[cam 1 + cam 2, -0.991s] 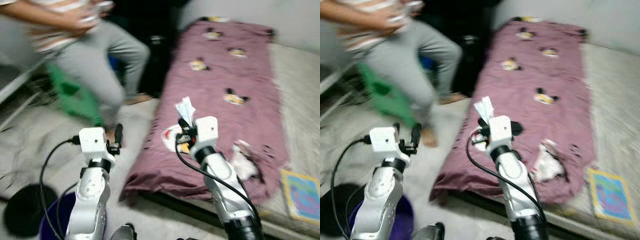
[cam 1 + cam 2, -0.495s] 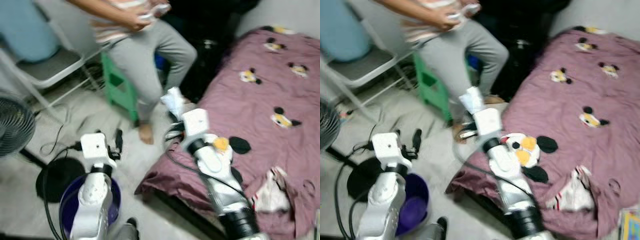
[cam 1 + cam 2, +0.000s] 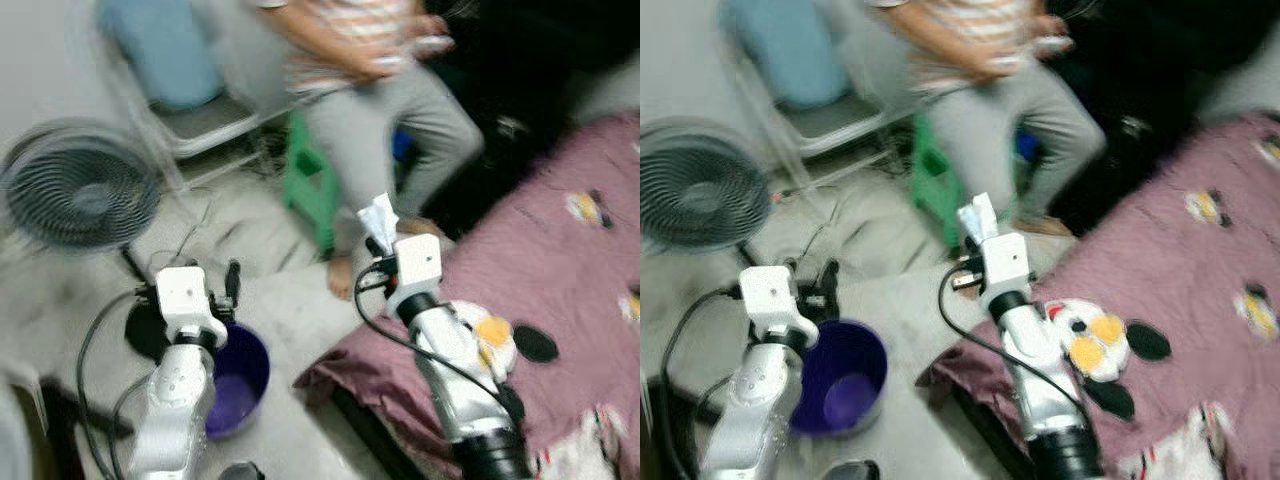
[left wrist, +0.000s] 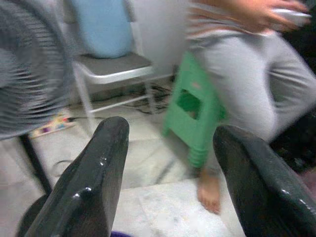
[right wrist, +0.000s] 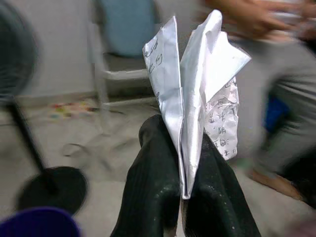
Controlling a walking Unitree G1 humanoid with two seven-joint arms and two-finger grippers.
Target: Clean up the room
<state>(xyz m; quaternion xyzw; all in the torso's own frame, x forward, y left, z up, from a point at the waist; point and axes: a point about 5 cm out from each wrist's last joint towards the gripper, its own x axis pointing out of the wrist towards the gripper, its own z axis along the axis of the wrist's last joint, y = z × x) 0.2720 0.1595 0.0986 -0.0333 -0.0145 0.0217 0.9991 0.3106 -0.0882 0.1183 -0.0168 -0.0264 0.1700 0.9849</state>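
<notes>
A crumpled sheet of white paper with writing [image 5: 197, 94] is pinched between the black fingers of my right gripper [image 5: 183, 192], which is shut on it; in the head view the paper [image 3: 378, 216] sticks up above the raised right wrist, over the bed's edge. My left gripper [image 4: 168, 173] is open with nothing between its fingers [image 4: 94, 182], held low at the left [image 3: 232, 280]. A purple bin [image 3: 845, 385] stands on the floor just right of the left arm, below and left of the paper.
A person in grey trousers [image 3: 390, 130] sits on a green stool [image 3: 312, 185] straight ahead. A standing fan [image 3: 80, 195] is at the left, a folding chair [image 3: 200, 120] behind it. The purple-covered bed [image 3: 560, 290] fills the right.
The whole view has swung to the left, bringing the fan, chair and purple bin into sight. Both arms keep their pose and the right gripper still holds the paper.
</notes>
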